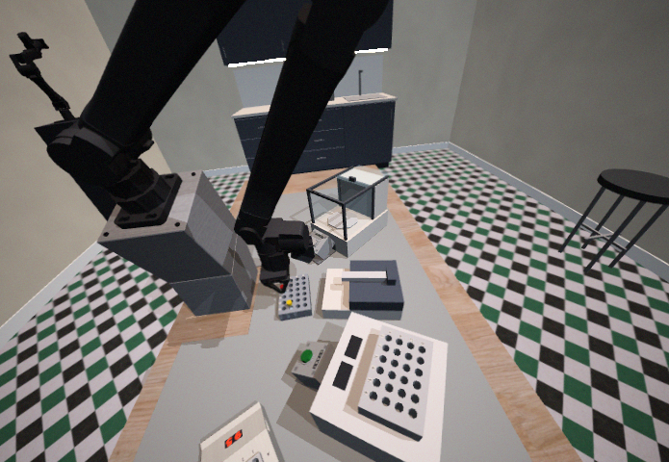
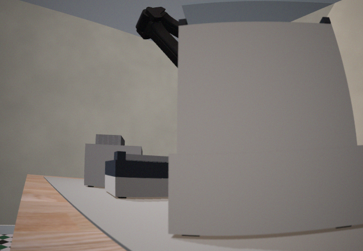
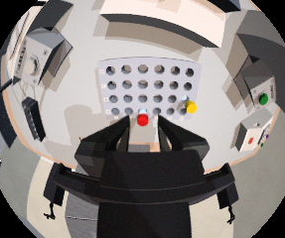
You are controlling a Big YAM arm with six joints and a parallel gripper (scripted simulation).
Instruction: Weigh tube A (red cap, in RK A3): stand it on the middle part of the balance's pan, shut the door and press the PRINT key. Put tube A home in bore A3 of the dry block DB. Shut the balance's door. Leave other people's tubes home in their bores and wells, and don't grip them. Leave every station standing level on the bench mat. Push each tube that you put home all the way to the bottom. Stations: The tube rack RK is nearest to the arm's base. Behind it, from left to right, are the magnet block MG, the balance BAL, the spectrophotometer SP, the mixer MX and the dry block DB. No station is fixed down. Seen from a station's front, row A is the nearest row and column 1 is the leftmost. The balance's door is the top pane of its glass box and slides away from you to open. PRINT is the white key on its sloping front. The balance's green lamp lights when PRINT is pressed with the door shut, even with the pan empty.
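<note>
Tube A, with its red cap point(image 1: 281, 287) point(image 3: 142, 119), stands in the front row of the tube rack point(image 1: 295, 315) point(image 3: 149, 61), third column. My gripper point(image 3: 143, 119) is partly open and empty, pointing at the rack's front edge. In the wrist view its fingertips are at either side of the red cap with gaps; how high they are beside the cap is unclear. A yellow-capped tube point(image 1: 288, 302) point(image 3: 191, 107) stands near the rack's right end. The balance point(image 1: 366, 237) point(image 2: 267, 189) has its top pane point(image 2: 258, 12) slid back, and its pan point(image 1: 341, 220) looks empty.
A white station with a navy lid point(image 1: 375, 294) stands behind the rack. Beyond it, a large white station point(image 1: 328, 408) carries a many-holed block point(image 1: 392, 425). A grey box with a green knob point(image 1: 306, 356) point(image 3: 263, 99) and a red-display station point(image 1: 233, 439) point(image 3: 251, 141) are to the right.
</note>
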